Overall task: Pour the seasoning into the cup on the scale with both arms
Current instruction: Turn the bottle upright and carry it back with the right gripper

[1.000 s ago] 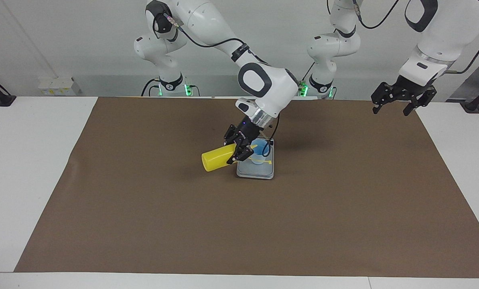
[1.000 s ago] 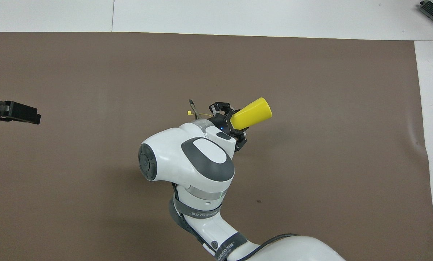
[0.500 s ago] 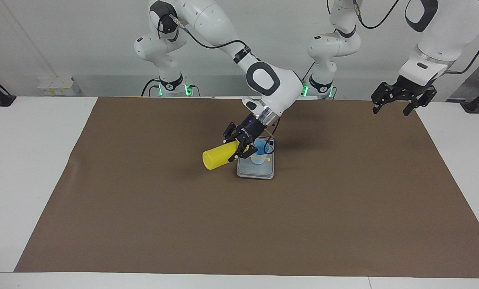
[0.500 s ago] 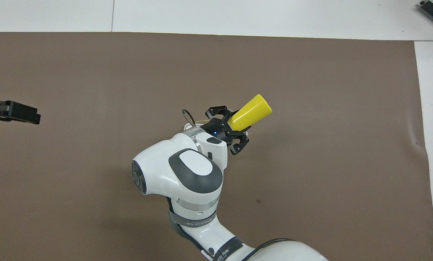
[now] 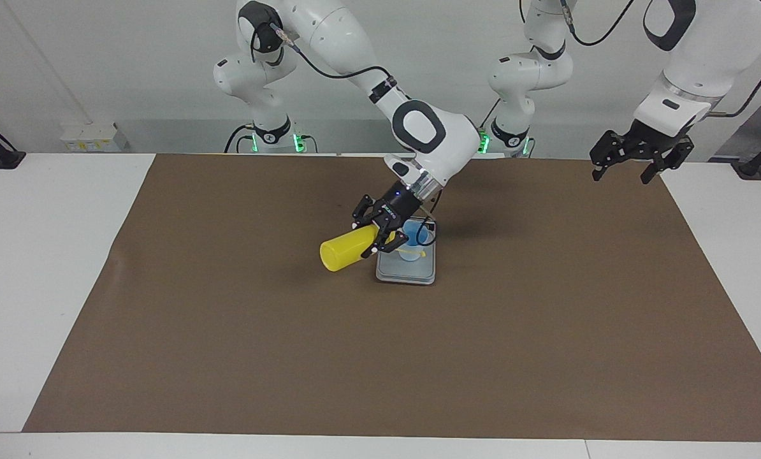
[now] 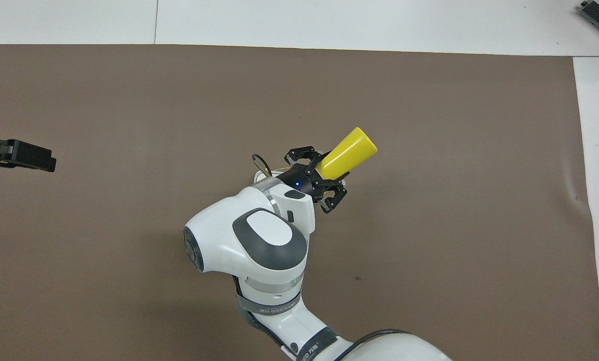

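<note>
Two arms in frame, one working. Right arm first: its hand [image 5: 381, 234] is clamped on the seasoning [image 5: 345, 251], gripping near the nozzle end. The bottle is tipped close to horizontal, base pointing toward the right arm's end of the counter [image 5: 68, 268], nozzle end over the cup [image 5: 415, 237]. Nozzle tip itself is hidden by the fingers; no stream can be made out.

Cup stands upright on the scale [image 5: 406, 262]. A thin yellow strip, likely the bottle's tethered cap, shows at the cup. In the overhead view the arm covers both cup and scale.

Left hand [image 5: 638, 155] waits up in the air over the mat's edge at the left arm's end of the counter, fingers apart, holding nothing.

Judgement: pouring step in hand. Next move likely calls for more tilt, or a squeeze, with the nozzle kept over the cup's mouth; drift risks spilling on the scale plate.
</note>
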